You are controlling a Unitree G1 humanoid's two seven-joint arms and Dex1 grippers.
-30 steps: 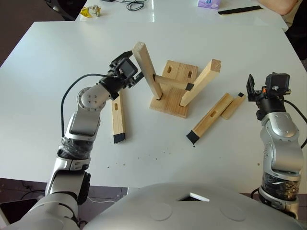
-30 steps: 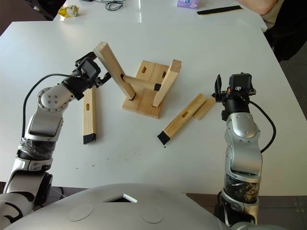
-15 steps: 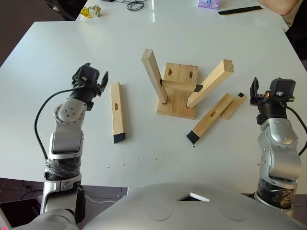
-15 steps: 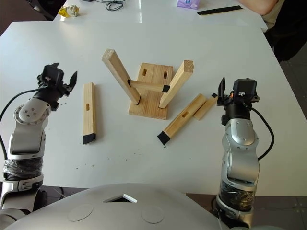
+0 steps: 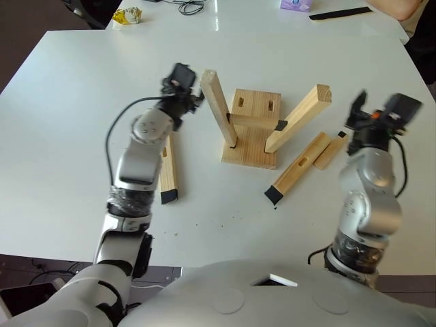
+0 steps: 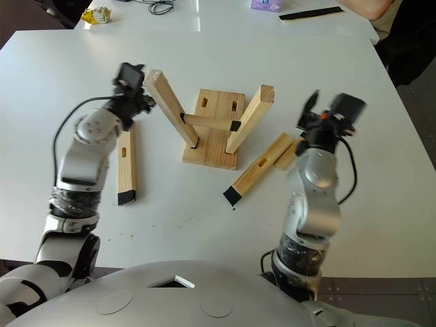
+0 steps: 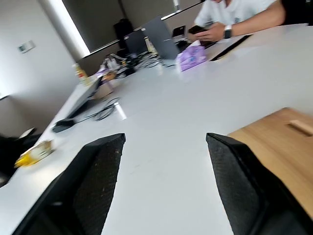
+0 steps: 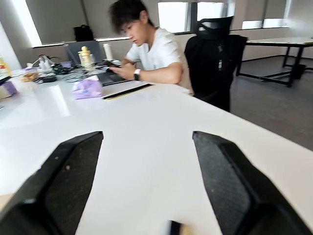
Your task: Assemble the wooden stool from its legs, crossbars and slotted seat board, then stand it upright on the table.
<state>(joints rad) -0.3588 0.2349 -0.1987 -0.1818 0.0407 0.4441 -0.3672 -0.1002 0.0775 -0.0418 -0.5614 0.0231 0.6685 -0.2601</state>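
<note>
Noting the layout from the left: one loose leg (image 5: 169, 178) lies flat on the table (image 5: 68, 122), slot face up, black cap toward the robot, partly under the left forearm. Left gripper (image 7: 165, 142) hangs just beside the top of the left standing leg (image 5: 219, 109), fingers spread, nothing between them. That leg and the right standing leg (image 5: 301, 116) both lean outward from the slotted seat board (image 5: 253, 139), joined by one crossbar (image 5: 251, 121). The board lies flat, with two slots free on its far side. A second loose leg (image 5: 298, 167) lies right of the board, with a short crossbar (image 5: 331, 151) just beside its far end. Right gripper (image 8: 146, 137) is raised near that crossbar, likewise spread and empty.

Judgement: the step in hand is squaring and seating the splayed pair
- Grip the left leg high, across its flat faces
- Press down along the leg, not sideways, or it may lever out of its slot
- Brace the right leg or the board with the other gripper so the board does not slide
- Ease both legs upright together; forcing one could pop the crossbar
</note>
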